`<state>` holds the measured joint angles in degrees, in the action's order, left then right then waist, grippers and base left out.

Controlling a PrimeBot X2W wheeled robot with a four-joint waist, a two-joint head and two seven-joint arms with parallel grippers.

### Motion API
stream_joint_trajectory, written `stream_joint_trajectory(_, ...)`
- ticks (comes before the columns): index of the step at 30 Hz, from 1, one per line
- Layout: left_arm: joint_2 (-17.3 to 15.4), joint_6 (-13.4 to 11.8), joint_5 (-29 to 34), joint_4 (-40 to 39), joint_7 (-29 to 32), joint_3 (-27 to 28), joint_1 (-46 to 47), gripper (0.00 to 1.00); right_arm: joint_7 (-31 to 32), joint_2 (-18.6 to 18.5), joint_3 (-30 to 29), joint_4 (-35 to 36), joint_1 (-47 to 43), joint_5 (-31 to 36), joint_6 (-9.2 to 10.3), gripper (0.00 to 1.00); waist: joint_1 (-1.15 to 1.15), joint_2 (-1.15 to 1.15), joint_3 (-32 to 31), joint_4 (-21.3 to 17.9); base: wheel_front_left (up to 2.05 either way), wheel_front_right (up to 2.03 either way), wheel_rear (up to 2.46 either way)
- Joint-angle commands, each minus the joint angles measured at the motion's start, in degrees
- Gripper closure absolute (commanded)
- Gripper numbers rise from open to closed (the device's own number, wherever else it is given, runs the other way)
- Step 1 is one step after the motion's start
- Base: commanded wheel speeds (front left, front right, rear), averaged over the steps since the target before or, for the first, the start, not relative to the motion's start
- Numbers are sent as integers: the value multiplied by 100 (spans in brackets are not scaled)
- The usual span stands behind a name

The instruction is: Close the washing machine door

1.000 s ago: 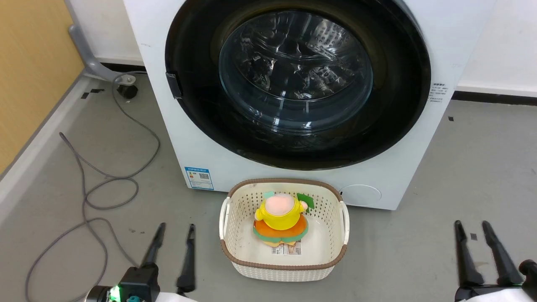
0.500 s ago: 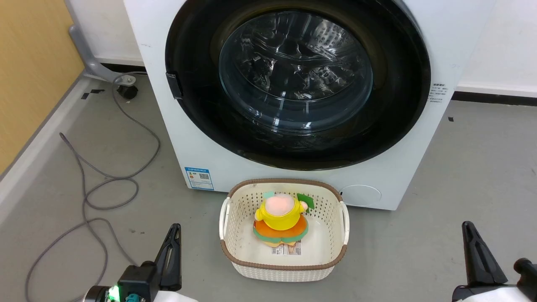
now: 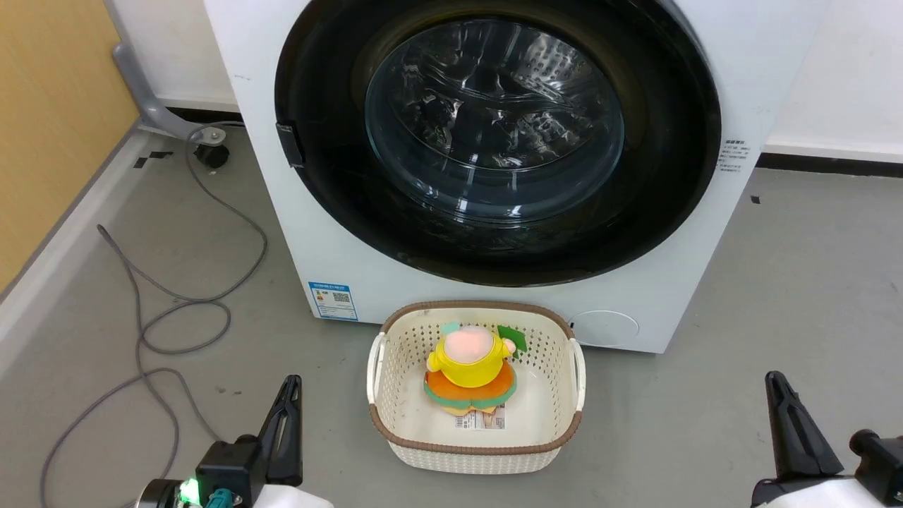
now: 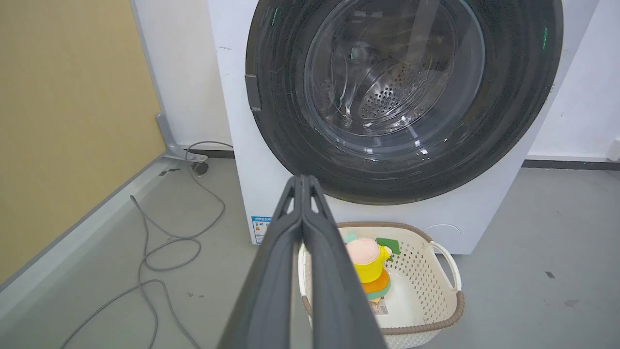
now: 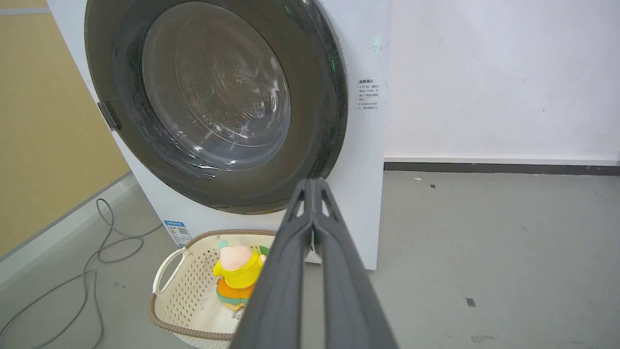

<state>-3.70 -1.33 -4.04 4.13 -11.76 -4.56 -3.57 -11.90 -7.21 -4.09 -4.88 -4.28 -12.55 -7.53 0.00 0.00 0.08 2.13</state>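
- The washing machine (image 3: 338,261) stands on the floor (image 3: 776,282) with its back to a wall (image 3: 846,70).
- The door (image 3: 494,141) lies flat against the machine's front, with the drum (image 3: 557,60) behind it.
- A basket (image 3: 480,306) sits on the floor just in front of the machine, below the door.
- A toy (image 3: 469,367) lies in the basket, near its middle.
- A cable (image 3: 266,243) trails over the floor left of the machine and the basket.
- A panel (image 3: 49,106) stands at the far left.
- The left gripper (image 3: 289,388) is left of the basket and the right gripper (image 3: 776,384) is well to its right.
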Motion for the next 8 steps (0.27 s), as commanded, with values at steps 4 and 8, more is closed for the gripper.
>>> stream_joint_trajectory(4,14,31,67,-49,73,45,78,100,85,60,35,64,91,93,1,100,0,0,0,-10,0,0,0)
stream_joint_trajectory(8,17,35,81,-65,120,63,90,100,132,76,51,82,105,143,1,100,0,0,-1,-19,0,0,0)
